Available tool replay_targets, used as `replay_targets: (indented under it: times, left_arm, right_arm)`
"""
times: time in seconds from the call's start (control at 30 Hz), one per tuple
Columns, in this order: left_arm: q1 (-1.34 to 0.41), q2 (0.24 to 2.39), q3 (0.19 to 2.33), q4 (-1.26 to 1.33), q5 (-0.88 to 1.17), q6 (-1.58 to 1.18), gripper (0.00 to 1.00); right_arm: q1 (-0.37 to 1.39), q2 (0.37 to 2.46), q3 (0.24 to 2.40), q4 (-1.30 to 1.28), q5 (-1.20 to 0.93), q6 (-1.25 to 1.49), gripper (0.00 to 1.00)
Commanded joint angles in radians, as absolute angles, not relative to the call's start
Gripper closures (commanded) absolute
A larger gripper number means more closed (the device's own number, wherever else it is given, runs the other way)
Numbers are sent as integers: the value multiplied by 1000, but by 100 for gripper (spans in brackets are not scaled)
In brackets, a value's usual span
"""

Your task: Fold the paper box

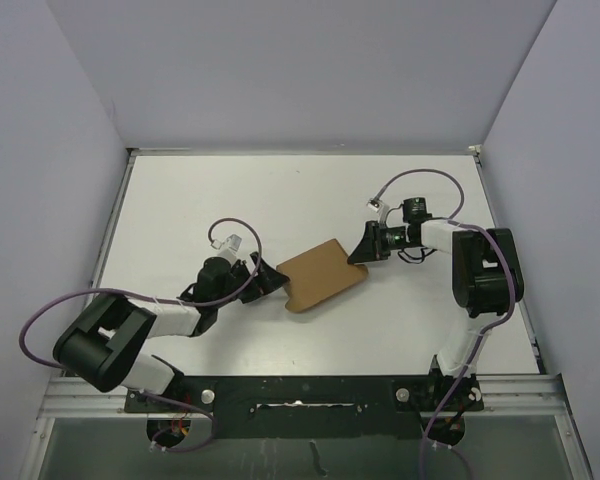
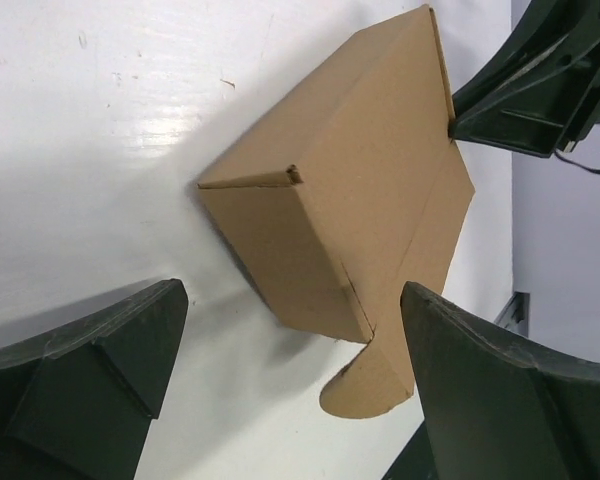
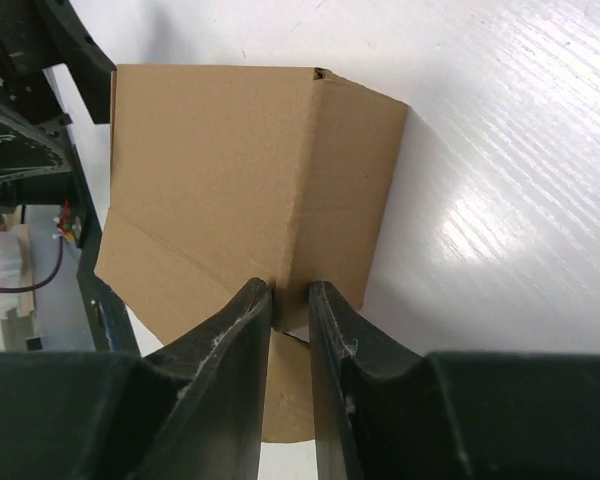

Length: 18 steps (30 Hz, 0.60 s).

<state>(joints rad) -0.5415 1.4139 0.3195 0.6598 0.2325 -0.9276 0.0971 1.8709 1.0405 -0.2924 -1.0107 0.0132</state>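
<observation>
The paper box (image 1: 322, 275) is brown cardboard, folded into a low box shape, lying mid-table between the two arms. My right gripper (image 1: 363, 251) is shut on the box's right-hand corner; in the right wrist view its fingers (image 3: 242, 340) pinch a folded edge of the box (image 3: 230, 170), with a rounded tab below them. My left gripper (image 1: 270, 278) is open just left of the box. In the left wrist view the box (image 2: 360, 200) and its rounded tab lie ahead between the spread fingers (image 2: 480, 380), untouched.
The white table (image 1: 230, 200) ends at a raised rim on the left, right and far sides, with grey walls beyond. A purple cable (image 1: 235, 235) loops over the left arm and another loops over the right arm.
</observation>
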Motion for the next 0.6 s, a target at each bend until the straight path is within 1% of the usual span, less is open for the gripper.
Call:
replay_targets:
  times: [0.0,0.4,0.47,0.57]
  left_arm:
    - [-543,1469,334,828,238,-1034,11]
    - [-603,1527,354,899,169,-1129,9]
    - [-618,1537,358,900,142,-1149,11]
    - [-637,1547,360,905,106,-1185,18]
  right_arm:
    - [77,1900,1060,-256,-1032,55,80]
    - [58,1935,1054,-234,-1066,100,81]
    - [55,1942,1054,-234,-1070,102,81]
    - [54,1949,1054,-233,-1075,106,81]
